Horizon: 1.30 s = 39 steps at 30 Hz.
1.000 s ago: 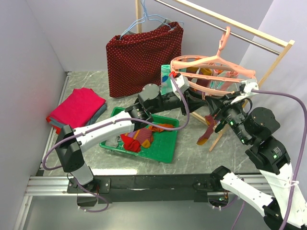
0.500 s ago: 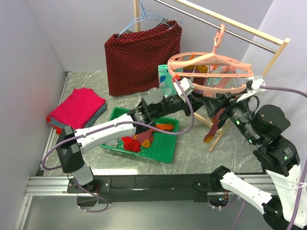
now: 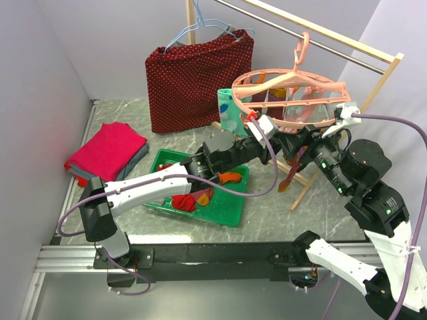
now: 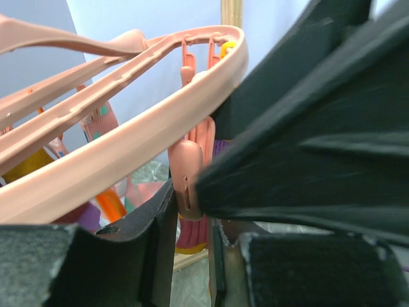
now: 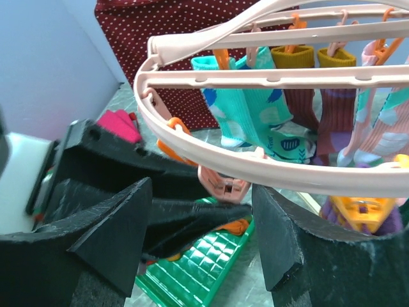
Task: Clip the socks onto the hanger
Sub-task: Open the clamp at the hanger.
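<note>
The salmon-pink hanger (image 3: pixel 287 93) hangs by its hook from the rack rail, and several socks (image 5: pixel 252 109) are clipped under its ring (image 5: pixel 211 157). My left gripper (image 3: pixel 288 139) reaches under the near rim. In the left wrist view the left gripper (image 4: pixel 192 256) is shut on a pink clip peg (image 4: pixel 188 185). My right gripper (image 3: pixel 308 141) faces it, and in the right wrist view the right gripper (image 5: pixel 201 236) is open around nothing. That peg (image 5: pixel 223 185) hangs just beyond its tips. A dark red-purple sock (image 3: pixel 293 167) dangles below where the grippers meet, its top hidden. More socks (image 3: pixel 190 200) lie in the green tray (image 3: pixel 227 213).
A dark-red dotted cloth (image 3: pixel 197 77) hangs on a light-blue wire hanger (image 3: pixel 200 27) at the back. The wooden rack (image 3: pixel 373 63) stands at the right, one slanted leg (image 3: pixel 301 190) near the tray. A folded pink-red stack (image 3: pixel 107 150) lies at the left.
My right gripper has opened and let go of the dark sock. The hanger has barely moved. My left arm is still under the ring.
</note>
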Tool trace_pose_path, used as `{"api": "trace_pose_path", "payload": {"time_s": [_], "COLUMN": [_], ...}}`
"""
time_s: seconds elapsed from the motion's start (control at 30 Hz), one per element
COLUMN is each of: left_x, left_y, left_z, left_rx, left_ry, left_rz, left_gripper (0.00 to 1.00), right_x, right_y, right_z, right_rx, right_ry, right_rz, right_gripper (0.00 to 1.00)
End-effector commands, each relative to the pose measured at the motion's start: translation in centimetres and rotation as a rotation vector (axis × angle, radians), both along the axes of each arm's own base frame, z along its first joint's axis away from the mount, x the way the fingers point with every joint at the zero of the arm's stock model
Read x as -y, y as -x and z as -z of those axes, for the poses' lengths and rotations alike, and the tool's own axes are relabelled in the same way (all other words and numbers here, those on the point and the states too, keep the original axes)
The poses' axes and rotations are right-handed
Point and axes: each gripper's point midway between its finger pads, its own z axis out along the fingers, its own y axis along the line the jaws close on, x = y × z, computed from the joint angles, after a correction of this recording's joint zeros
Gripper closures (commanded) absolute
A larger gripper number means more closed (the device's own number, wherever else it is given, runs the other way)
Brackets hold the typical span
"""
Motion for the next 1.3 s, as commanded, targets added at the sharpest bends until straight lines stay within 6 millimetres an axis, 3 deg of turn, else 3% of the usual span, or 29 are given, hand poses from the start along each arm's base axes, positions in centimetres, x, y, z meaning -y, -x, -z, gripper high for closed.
{"api": "trace_pose_path", "payload": {"time_s": [0.0, 0.4, 0.57, 0.8, 0.83, 0.93, 0.97, 1.07, 1.23, 1.27], "left_x": [-0.1, -0.1, -0.1, -0.3, -0.4, -1.4, -1.7, -3.3, -7.0, -7.9], "left_y": [1.4, 1.8, 2.0, 2.1, 2.4, 2.6, 2.7, 3.0, 3.4, 2.9], "left_z": [-3.4, -3.1, -3.0, -2.3, -2.4, -2.6, -2.6, -2.5, -1.0, 0.9], "left_rx": [0.077, 0.078, 0.072, 0.057, 0.055, 0.047, 0.041, 0.019, -0.08, -0.113], "left_ry": [0.044, 0.031, 0.031, 0.019, 0.019, 0.024, 0.023, 0.019, -0.005, -0.045], "left_rz": [0.005, -0.008, 0.002, 0.009, 0.014, 0.007, 0.005, -0.013, -0.073, -0.118], "left_gripper": [0.91, 0.91, 0.91, 0.87, 0.84, 0.61, 0.43, 0.2, 0.03, 0.0], "right_x": [-0.5, -0.2, -0.3, 0.1, 0.1, 0.3, 0.3, 0.2, 0.2, 0.3], "right_y": [-1.2, -2.0, -2.2, -2.0, -2.0, -1.9, -1.9, -2.0, -2.0, -2.0], "right_z": [-0.8, -0.4, -0.3, -0.6, -0.6, -0.4, -0.2, 0.2, 0.5, 0.6], "right_rx": [0.037, 0.051, 0.061, 0.074, 0.075, 0.073, 0.07, 0.065, 0.063, 0.063], "right_ry": [-0.034, -0.025, -0.023, -0.025, -0.022, -0.016, -0.014, -0.011, -0.008, -0.004], "right_rz": [0.016, 0.051, 0.051, 0.061, 0.061, 0.067, 0.068, 0.067, 0.065, 0.067], "right_gripper": [0.3, 0.37, 0.47, 0.72, 0.76, 0.86, 0.87, 0.89, 0.89, 0.89]}}
